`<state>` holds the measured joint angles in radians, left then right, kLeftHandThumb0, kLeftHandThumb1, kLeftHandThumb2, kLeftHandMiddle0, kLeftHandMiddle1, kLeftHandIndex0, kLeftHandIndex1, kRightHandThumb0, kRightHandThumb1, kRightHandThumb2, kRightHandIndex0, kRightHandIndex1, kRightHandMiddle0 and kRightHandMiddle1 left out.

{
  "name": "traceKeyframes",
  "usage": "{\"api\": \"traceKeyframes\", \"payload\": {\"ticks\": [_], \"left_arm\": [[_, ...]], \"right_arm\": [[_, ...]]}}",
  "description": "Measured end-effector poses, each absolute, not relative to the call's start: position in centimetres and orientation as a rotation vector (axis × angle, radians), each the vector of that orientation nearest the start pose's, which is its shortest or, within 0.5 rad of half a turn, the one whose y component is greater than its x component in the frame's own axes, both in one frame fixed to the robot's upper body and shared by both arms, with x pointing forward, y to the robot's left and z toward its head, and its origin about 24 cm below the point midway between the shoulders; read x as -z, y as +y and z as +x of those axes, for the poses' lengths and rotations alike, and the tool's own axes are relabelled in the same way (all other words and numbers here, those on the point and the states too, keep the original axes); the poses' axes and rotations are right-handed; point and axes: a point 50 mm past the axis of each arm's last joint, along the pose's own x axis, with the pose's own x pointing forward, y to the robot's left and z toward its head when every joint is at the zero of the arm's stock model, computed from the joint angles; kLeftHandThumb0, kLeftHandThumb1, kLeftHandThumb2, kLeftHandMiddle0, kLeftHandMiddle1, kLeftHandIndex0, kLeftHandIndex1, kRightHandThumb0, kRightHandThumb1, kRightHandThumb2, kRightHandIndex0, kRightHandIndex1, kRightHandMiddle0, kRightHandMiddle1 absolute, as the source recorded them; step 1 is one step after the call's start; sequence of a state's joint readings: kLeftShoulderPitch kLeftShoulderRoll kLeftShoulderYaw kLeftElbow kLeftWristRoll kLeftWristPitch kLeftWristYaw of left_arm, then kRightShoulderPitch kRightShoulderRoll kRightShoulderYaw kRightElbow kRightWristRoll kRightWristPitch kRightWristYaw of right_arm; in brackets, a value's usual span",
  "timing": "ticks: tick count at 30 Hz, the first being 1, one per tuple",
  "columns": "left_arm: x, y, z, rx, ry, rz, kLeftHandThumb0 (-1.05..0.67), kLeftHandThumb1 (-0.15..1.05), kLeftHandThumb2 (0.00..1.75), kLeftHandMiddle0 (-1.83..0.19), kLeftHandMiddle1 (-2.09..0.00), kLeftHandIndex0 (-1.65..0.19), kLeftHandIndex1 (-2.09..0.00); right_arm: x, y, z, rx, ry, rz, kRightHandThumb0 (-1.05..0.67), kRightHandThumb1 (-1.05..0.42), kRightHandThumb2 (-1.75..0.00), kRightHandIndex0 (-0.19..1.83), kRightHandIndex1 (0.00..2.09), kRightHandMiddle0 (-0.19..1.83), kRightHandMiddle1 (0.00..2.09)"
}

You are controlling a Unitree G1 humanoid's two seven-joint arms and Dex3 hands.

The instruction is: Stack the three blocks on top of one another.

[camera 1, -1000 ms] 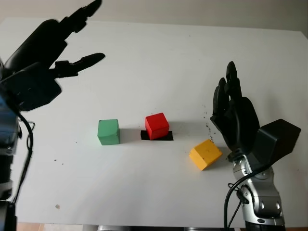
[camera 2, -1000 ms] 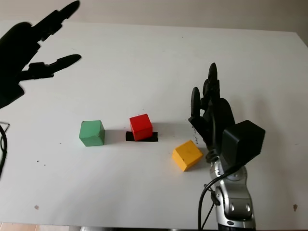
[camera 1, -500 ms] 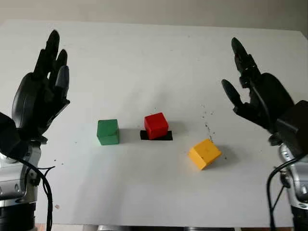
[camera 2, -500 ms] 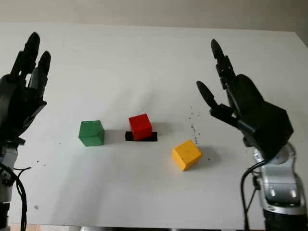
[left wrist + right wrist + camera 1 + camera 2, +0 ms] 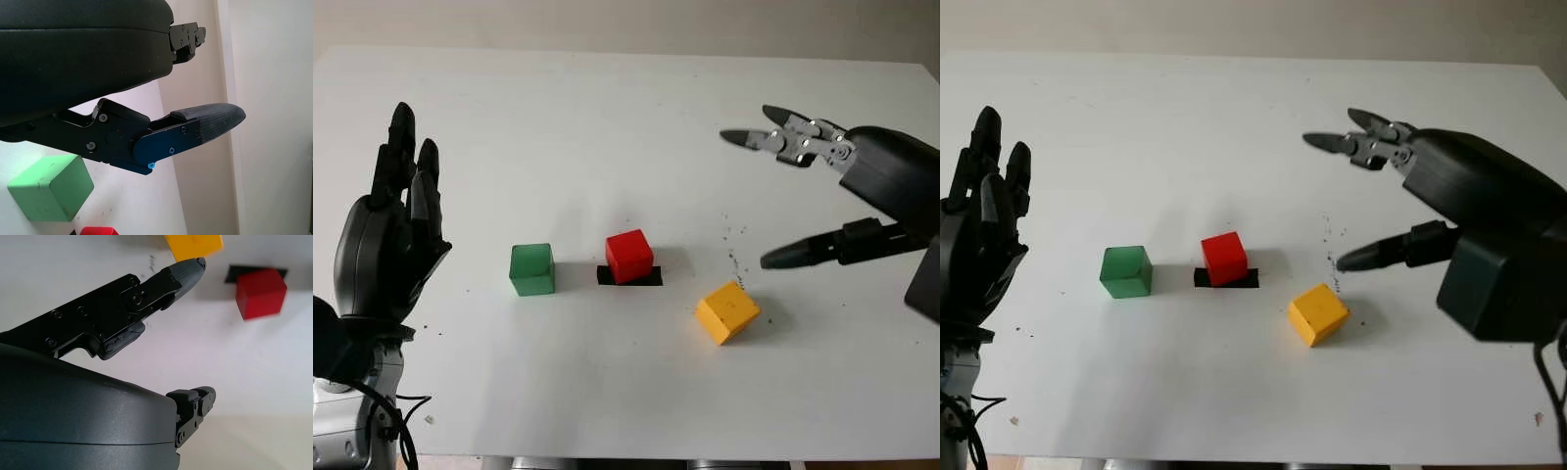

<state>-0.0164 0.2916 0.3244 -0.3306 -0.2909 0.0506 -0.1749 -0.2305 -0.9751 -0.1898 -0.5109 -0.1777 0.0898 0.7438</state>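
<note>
Sitting apart: 1 green block (image 5: pixel 531 268), 1 red block (image 5: pixel 629 257), 1 yellow block (image 5: pixel 727 312).

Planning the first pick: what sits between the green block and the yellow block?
In the left eye view, the red block sits between the green block and the yellow block, on a black mark, touching neither.

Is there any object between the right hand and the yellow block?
Nothing visible. The right hand is open above the table, behind the yellow block, with bare white table between them. The red block sits off to the side.
</note>
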Motion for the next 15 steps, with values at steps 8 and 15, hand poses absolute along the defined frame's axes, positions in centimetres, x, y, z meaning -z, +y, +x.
{"api": "traceKeyframes", "payload": {"ticks": [8, 15], "left_arm": [[-14.4, 24.6, 23.6, -0.045, -0.362, 0.059, -0.76, 1.05, 0.72, 0.15, -0.06, 0.16, -0.05], [-14.3, 24.5, 23.6, -0.06, -0.362, 0.039, -0.74, 1.05, 0.72, 0.13, -0.06, 0.15, -0.06]], "right_arm": [[-23.4, -20.6, 22.3, -0.62, -0.279, -1.523, -0.66, -0.74, -0.05, -0.01, 0.05, 0.39, 0.07], [-21.5, -20.0, 22.0, -0.673, -0.309, -1.585, -0.73, -0.73, -0.05, 0.01, 0.06, 0.44, 0.07]]}}
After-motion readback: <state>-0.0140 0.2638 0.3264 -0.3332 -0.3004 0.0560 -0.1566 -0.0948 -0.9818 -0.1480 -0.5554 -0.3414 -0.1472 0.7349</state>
